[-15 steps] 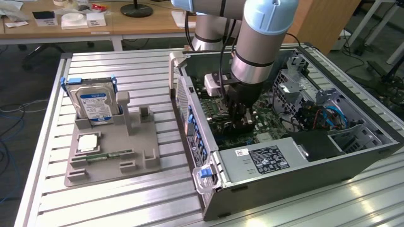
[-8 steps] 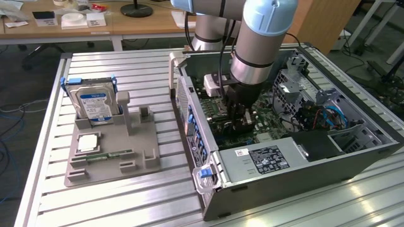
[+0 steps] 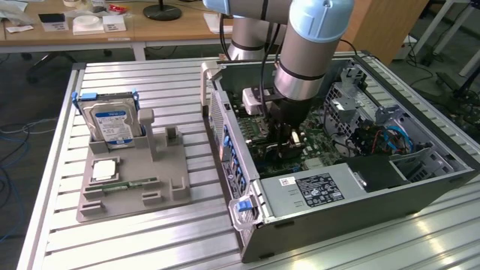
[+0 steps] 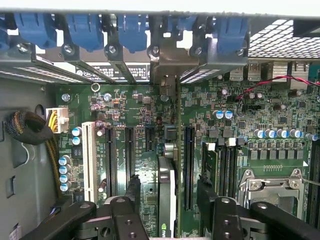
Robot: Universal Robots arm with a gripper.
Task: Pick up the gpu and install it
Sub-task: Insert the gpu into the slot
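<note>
Ext cam high, angled down; wrist cam close over motherboard, shared.

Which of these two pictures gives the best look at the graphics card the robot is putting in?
The wrist view: the gpu stands edge-on in a motherboard slot, between the gripper fingers. In the exterior view the arm and gripper inside the computer case largely block it.
</note>
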